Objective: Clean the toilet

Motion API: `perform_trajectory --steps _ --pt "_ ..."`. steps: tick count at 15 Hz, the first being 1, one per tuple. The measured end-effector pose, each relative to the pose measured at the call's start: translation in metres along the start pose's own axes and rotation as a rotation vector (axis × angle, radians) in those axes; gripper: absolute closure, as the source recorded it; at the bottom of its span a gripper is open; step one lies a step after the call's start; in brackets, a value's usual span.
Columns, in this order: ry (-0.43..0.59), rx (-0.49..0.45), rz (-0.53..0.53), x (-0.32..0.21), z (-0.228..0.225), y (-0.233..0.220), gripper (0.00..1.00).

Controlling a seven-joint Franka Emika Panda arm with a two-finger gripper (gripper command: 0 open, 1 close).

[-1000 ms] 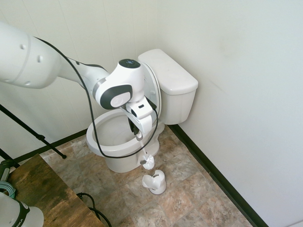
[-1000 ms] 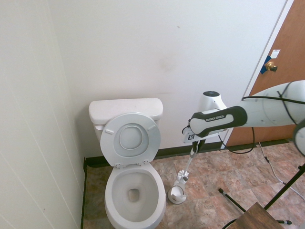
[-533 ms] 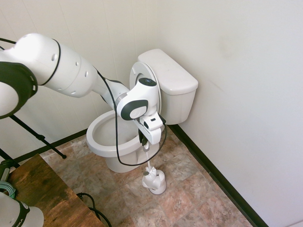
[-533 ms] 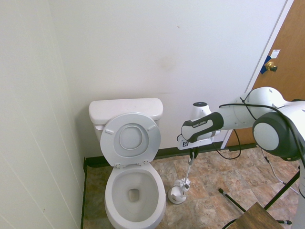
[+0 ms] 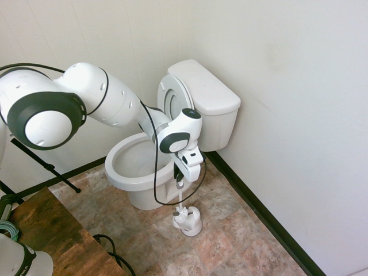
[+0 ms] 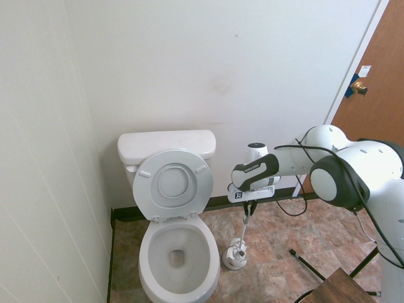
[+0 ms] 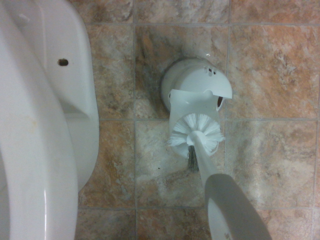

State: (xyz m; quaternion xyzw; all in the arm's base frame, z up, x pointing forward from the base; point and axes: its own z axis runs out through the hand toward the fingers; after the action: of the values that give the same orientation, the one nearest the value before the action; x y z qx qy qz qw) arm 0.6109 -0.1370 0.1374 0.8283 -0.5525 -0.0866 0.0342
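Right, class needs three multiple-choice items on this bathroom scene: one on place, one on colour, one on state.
1. Where is the brush holder?
A) On the tank
B) On the floor beside the toilet
C) Inside the bowl

2. What colour are the round brush head's bristles?
A) White
B) Red
C) Green

3. How is the toilet lid?
A) Closed
B) Missing
C) Raised

Key:
1 B: the brush holder stands on the tiles by the toilet.
2 A: the brush head shows white bristles.
3 C: the lid leans towards the tank.
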Motion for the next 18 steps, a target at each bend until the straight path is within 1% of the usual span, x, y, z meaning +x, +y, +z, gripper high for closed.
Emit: perform_trajectory --steps 3,8,12,17,18 --pt "-0.019 -0.014 0.032 0.021 0.021 -0.009 1.00" --pt "-0.060 -0.030 0.057 0.048 0.051 -0.036 1.00" --pt "-0.072 -0.026 0.087 0.071 0.052 -0.050 1.00" --pt "-0.093 -0.049 0.115 0.095 0.064 -0.053 1.00" --pt "-0.096 -0.054 0.117 0.097 0.068 -0.054 0.00"
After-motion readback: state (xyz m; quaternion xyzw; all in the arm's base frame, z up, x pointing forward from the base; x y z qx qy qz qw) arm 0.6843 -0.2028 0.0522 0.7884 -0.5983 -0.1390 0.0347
